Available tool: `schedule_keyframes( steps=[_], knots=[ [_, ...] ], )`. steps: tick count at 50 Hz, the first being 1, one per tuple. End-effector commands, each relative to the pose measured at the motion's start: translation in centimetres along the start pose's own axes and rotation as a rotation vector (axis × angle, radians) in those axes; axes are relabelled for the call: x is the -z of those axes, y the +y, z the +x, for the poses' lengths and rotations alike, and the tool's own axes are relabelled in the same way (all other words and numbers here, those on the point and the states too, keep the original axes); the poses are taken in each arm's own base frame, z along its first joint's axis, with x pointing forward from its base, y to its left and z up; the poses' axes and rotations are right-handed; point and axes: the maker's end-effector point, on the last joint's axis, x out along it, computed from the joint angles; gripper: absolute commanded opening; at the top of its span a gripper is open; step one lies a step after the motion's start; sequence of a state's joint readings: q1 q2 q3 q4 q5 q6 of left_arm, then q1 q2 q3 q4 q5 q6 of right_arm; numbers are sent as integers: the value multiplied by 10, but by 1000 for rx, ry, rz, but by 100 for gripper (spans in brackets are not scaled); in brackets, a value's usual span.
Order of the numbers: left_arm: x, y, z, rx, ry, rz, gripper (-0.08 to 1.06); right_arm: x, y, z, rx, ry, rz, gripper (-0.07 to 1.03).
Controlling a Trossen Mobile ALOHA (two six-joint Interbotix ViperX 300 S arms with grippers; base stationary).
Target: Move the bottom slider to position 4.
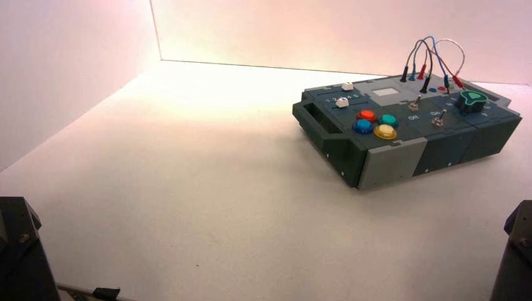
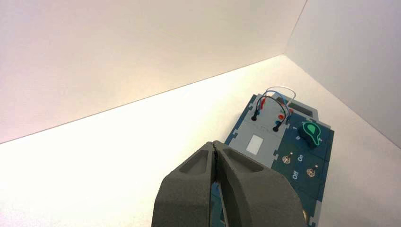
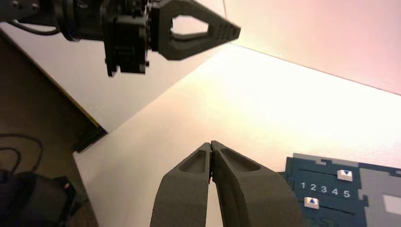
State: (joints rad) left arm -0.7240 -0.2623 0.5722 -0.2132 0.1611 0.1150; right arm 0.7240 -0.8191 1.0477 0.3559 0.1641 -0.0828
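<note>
In the high view, your left arm (image 1: 25, 251) and right arm (image 1: 517, 251) lie at the two bottom corners, well apart from the box (image 1: 392, 164), so nothing blocks your look at its controls. The bottom slider (image 1: 342, 102) sits on the dark panel at the box's left end, on the track nearer you; that leaves the right arm the likelier one to use, though you should judge its reach. In the left wrist view, your left gripper (image 2: 214, 143) is closed with nothing between its tips, idle over the table, presumably to keep out of the way. In the right wrist view, your right gripper (image 3: 211, 143) is also closed and empty, well short of the slider. Closed tips would suit a push on the knob's side. The slider stands at 2, so you need to slide it past 3 to the 4 (image 3: 335, 191); push too far and it could run on to 5.
</note>
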Motion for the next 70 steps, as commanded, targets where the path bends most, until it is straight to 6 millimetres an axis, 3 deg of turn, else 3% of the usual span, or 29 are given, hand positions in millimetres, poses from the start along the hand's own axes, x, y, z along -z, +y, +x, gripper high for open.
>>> schedule_keyframes(
  steps=[1, 31, 43, 56, 70],
  knots=[
    [-16, -1, -12, 2, -52, 2, -3, -3, 5, 0, -16, -8, 13, -2],
    [-11, 0, -10, 0, -41, -1, -3, 18, 2, -12, -28, -6, 73, -2],
    [-10, 1, -7, -2, -38, -2, -3, 33, 14, 0, -63, 58, 65, -2],
    [-11, 1, -7, -3, -41, -1, -3, 51, 10, 10, -44, 127, 89, -2],
    [-11, 0, -7, -2, -43, 3, -3, 56, 7, 21, -23, 147, 92, -2]
  ],
)
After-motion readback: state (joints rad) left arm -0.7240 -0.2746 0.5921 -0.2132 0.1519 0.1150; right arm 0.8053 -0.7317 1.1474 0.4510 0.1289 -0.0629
